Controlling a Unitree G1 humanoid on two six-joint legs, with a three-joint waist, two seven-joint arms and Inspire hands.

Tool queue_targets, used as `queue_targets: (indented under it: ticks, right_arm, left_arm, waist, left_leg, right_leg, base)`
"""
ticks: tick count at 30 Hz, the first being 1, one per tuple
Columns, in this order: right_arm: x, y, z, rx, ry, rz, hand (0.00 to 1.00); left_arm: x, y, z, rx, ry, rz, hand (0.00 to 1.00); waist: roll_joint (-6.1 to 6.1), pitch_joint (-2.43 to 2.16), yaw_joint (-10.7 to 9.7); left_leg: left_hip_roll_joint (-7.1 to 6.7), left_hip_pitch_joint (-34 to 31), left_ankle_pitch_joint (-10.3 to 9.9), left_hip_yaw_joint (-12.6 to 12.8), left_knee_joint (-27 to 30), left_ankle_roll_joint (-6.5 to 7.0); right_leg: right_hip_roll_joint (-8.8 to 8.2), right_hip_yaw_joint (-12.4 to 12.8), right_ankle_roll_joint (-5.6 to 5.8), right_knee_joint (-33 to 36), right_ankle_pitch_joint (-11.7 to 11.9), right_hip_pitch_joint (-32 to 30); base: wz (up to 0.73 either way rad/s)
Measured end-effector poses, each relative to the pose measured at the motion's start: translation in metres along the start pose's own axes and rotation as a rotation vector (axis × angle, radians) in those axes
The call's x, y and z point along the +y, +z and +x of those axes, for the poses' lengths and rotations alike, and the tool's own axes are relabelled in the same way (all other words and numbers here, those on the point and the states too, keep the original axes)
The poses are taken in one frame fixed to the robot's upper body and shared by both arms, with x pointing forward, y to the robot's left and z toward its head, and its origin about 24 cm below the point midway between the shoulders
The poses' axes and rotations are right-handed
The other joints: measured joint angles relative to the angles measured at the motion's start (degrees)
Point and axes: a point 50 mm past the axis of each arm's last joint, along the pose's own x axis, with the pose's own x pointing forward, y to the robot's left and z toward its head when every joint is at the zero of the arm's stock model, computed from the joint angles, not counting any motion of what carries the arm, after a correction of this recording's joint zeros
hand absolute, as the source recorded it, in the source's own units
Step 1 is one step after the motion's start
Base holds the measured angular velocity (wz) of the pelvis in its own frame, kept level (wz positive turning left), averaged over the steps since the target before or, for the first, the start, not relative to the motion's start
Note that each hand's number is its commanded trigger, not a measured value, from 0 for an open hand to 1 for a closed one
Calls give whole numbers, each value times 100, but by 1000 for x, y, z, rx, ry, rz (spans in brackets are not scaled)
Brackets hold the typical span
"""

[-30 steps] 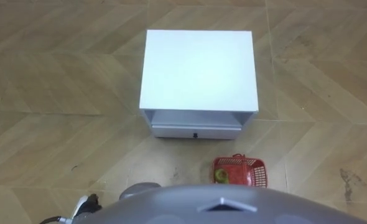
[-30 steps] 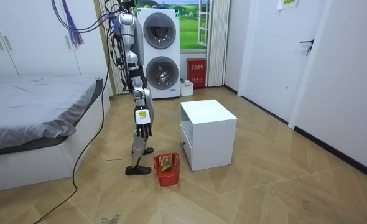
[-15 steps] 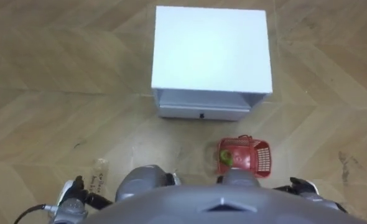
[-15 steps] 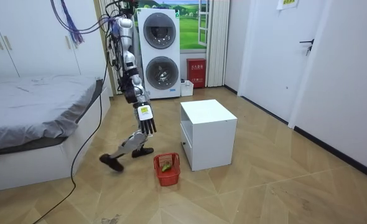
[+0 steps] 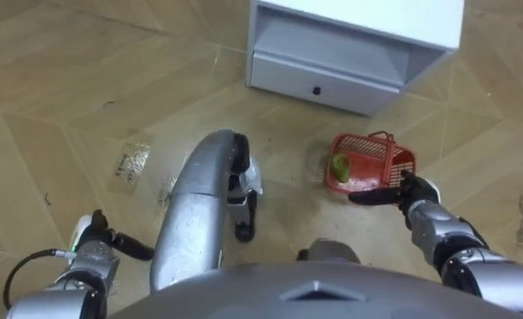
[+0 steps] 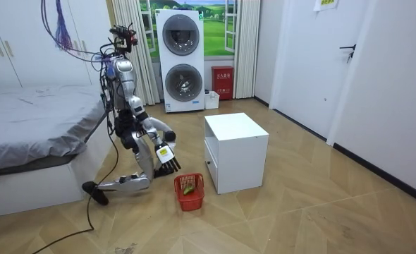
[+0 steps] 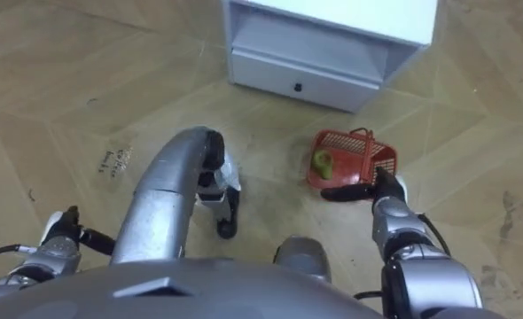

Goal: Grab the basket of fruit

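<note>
The red fruit basket [image 5: 374, 159] stands on the wooden floor in front of the white cabinet, with a green fruit [image 5: 339, 165] inside and its handle raised. My right hand [image 5: 414, 191] is open just at the basket's near right side, its straight fingers [image 5: 368, 197] lying along the near rim; whether they touch it I cannot tell. In the room view that right hand [image 6: 166, 157] hangs just left of and above the basket [image 6: 189, 192]. My left hand [image 5: 95, 234] is low at the left, relaxed and holding nothing.
The white cabinet [image 5: 350, 66] with a drawer stands just beyond the basket. A small scrap [image 5: 133, 162] lies on the floor to the left. In the room view a bed [image 6: 39, 127] is behind me and stacked washing machines [image 6: 183, 60] stand at the back.
I have sunk from standing into a low kneel, one leg stretched back. The head view tipped down, and my right hand came down beside the basket.
</note>
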Motion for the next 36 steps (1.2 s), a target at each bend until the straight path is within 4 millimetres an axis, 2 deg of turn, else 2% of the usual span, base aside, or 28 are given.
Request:
queue_targets:
  ticks: [1,3,6,7,10,13,15,17,18,19,20,23,27,30,34,36]
  right_arm:
    - [-1,2,0,-10,-9,24,0]
    - [-2,6,0,-34,-33,51,0]
    - [-1,13,0,-64,-48,61,0]
    - [0,18,-1,-86,-58,66,0]
    - [-1,30,-2,-141,-90,81,0]
    - [-3,45,-4,-213,-125,98,0]
    - [-4,52,-6,-247,-134,99,0]
    - [-3,64,-8,-294,-133,100,0]
    - [-2,68,-8,-309,-133,103,0]
    - [-4,76,-9,-337,-136,107,0]
    - [-4,84,-10,-360,-136,112,0]
    - [-9,99,-12,-409,-156,118,0]
    - [-18,113,-15,-467,-200,122,0]
    - [-20,115,-16,-472,-204,121,0]
    - [-23,114,-15,-460,-202,148,0]
    - [-25,112,-14,-450,-203,136,0]
  left_arm:
    - [0,0,0,-7,10,7,0]
    - [-2,0,-1,-30,22,35,0]
    - [-4,-3,-2,-30,31,5,0]
    - [-4,-5,-2,-22,31,-12,0]
    - [-8,-16,-5,0,30,-6,0]
    - [-10,-19,-6,2,24,10,0]
    - [-10,-24,-7,8,23,13,0]
    - [-8,-25,-6,4,25,35,0]
    - [-7,-26,-6,3,24,40,0]
    - [-10,-25,-7,1,14,47,0]
    - [-13,-28,-8,1,0,54,0]
    - [-15,-33,-9,11,-20,60,0]
    - [-20,-46,-13,37,-60,97,0]
    - [-23,-49,-14,44,-82,105,0]
    - [-26,-50,-15,42,-118,123,0]
    - [-26,-49,-15,36,-124,128,0]
  waist:
    - [-45,26,-10]
    - [-71,32,-103]
    - [-115,50,-146]
    - [-154,56,-164]
    - [-264,4,-271]
    - [-314,-3,-399]
    - [-314,-3,-424]
    - [-312,0,-425]
    - [-311,0,-426]
    - [-231,32,-423]
    - [-206,37,-410]
    - [-206,35,-418]
    - [-210,34,-418]
    - [-178,31,-402]
    - [-20,32,-386]
    - [30,34,-296]
  left_leg:
    - [-4,-143,-18,76,208,15]
    - [1,-384,-59,139,545,-29]
    - [-19,-464,-64,152,724,-47]
    - [-66,-482,-64,147,771,-48]
    - [-210,-499,-62,135,817,-51]
    - [-267,-547,-72,132,854,-45]
    - [-254,-609,-89,132,938,-74]
    - [-185,-729,-116,138,1105,-124]
    - [-173,-763,-125,139,1146,-146]
    - [-121,-802,-140,83,1238,-199]
    - [-90,-805,-111,83,1205,-266]
    - [-96,-809,-48,76,1111,-382]
    - [-102,-809,-21,72,1057,-441]
    - [-106,-807,-12,57,1049,-457]
    - [-96,-830,-12,61,1055,-458]
    - [-45,-886,-8,98,1049,-464]
  right_leg:
    - [-65,47,-5,354,-60,-74]
    - [-66,115,-58,871,-114,-178]
    - [-67,162,-79,1155,-127,-184]
    - [-79,201,-102,1238,-138,-191]
    - [-157,194,-124,1310,-161,-143]
    - [-152,174,-92,1336,-195,-120]
    - [-150,179,-84,1412,-246,-124]
    - [-159,185,-90,1595,-392,-128]
    - [-163,184,-98,1653,-440,-125]
    - [-88,178,-137,1737,-480,-132]
    - [-60,219,-152,1765,-491,-181]
    - [-63,221,-159,1789,-495,-235]
    - [-63,228,-159,1778,-495,-273]
    - [-59,226,-156,1779,-494,-277]
    - [-62,246,-156,1811,-495,-313]
    - [-69,330,-152,1863,-499,-435]
  base:
    - [16]
    - [15]
    - [1]
    - [-10]
    - [0]
    - [9]
    - [3]
    - [-4]
    - [-7]
    - [-13]
    - [-11]
    - [-2]
    - [1]
    - [0]
    - [-3]
    - [-13]
